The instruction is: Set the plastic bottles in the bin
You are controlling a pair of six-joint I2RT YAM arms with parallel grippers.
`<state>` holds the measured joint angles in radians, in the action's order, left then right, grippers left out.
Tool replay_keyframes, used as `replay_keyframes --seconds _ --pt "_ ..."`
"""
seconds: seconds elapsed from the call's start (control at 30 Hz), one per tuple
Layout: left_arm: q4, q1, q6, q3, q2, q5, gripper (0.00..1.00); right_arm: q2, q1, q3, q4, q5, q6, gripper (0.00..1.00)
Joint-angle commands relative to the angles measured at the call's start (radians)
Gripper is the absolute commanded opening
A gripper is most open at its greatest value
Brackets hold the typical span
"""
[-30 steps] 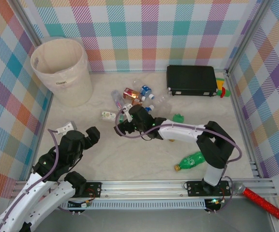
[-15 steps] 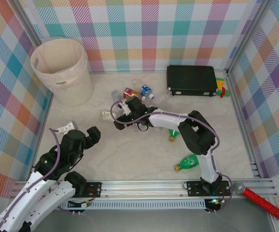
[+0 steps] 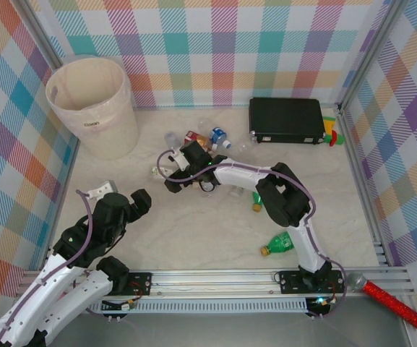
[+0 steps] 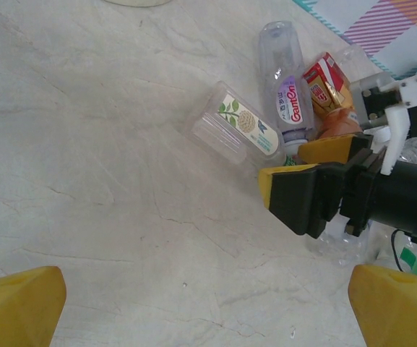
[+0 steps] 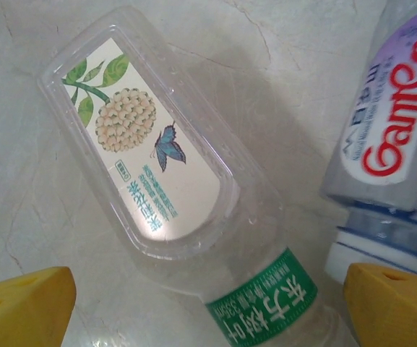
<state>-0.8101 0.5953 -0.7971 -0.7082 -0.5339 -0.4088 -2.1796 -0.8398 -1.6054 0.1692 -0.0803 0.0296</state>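
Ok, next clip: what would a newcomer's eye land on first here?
The right arm is the first thing: it is stretched across the middle of the table, with the right end effector open over a clear bottle that has a flower-and-butterfly label, at the edge of the bottle heap. Next come the big cream bin in the far left corner and a green bottle lying alone near that arm's base.
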Motion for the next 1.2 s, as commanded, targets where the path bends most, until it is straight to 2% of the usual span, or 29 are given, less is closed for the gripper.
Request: replay_keyframes --seconds 0.0,0.33,0.6,1.17 --pt "0.008 0.012 -0.017 0.006 0.002 -0.004 1.00 -0.027 -0.001 -0.026 0.056 -0.016 -0.039 0.95" --pt "-0.001 0.012 -0.021 0.008 0.005 -0.004 1.00 -0.006 -0.014 0.000 0.055 -0.076 -0.018 0.86" --pt "-0.015 0.012 -0.026 0.003 0.017 -0.016 1.00 -0.016 -0.035 0.018 0.059 -0.095 -0.012 0.74" --pt "-0.035 0.012 -0.036 -0.011 0.018 -0.023 1.00 -0.071 -0.061 0.007 0.061 0.012 0.037 0.65"
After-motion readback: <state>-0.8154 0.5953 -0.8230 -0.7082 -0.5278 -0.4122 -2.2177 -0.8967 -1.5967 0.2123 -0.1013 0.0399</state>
